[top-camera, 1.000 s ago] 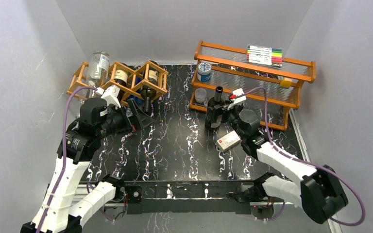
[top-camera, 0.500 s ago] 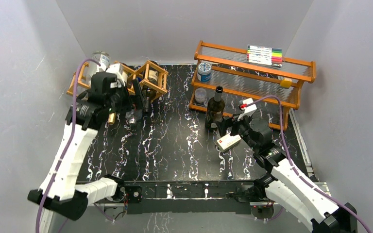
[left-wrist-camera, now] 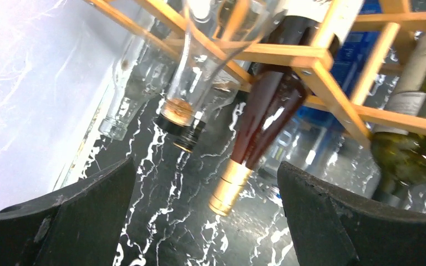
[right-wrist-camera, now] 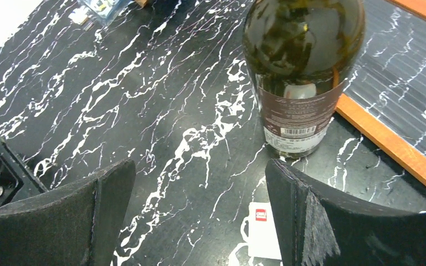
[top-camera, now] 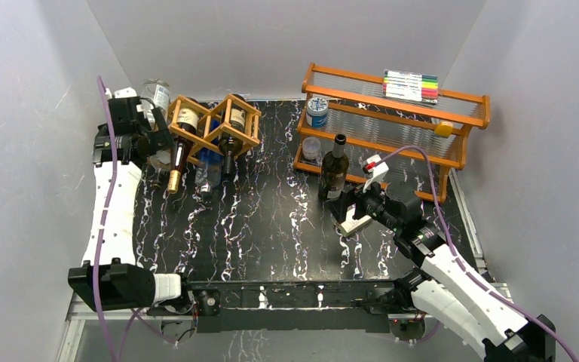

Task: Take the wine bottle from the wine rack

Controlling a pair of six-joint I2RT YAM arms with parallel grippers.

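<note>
Orange-brown wooden wine rack (top-camera: 212, 124) sits at approx 11 o'clock on the black marble table (top-camera: 271, 226). A brown wine bottle (left-wrist-camera: 266, 111) lies in one cell, its gold-capped neck sloping down toward 6 o'clock. Left gripper (left-wrist-camera: 204, 166) is spread wide & empty, w/ that neck just ahead. Right gripper (right-wrist-camera: 199, 166) is also wide & empty, facing an upright dark green bottle (right-wrist-camera: 302, 66) at 1 o'clock, white card (right-wrist-camera: 263, 230) near it

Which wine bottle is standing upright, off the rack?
The dark bottle by the orange shelf; the rest lie tilted in the rack.
</note>
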